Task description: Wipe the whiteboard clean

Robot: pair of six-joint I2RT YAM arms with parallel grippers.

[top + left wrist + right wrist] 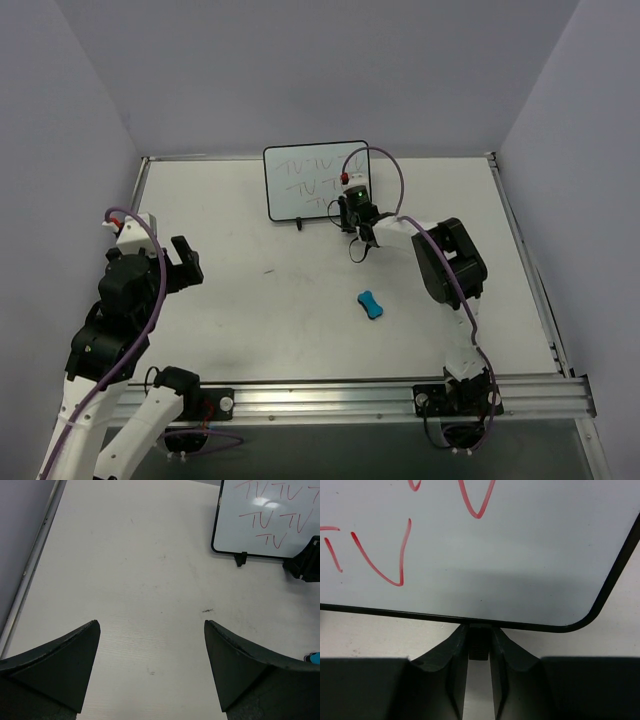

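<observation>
The whiteboard stands at the back of the table, tilted on small black feet, with red "TV" scribbles on it. In the right wrist view its white face fills the top, and a black foot sticks out under the bottom rim. My right gripper is shut on that foot, one finger pressed against each side. From above, the right gripper sits at the board's lower right corner. My left gripper hovers wide open over bare table at the left, holding nothing. The whiteboard shows at its upper right.
A small blue bone-shaped eraser lies on the table in front of the right arm, its tip at the edge of the left wrist view. The board's other foot rests on the table. A metal rail runs along the near edge.
</observation>
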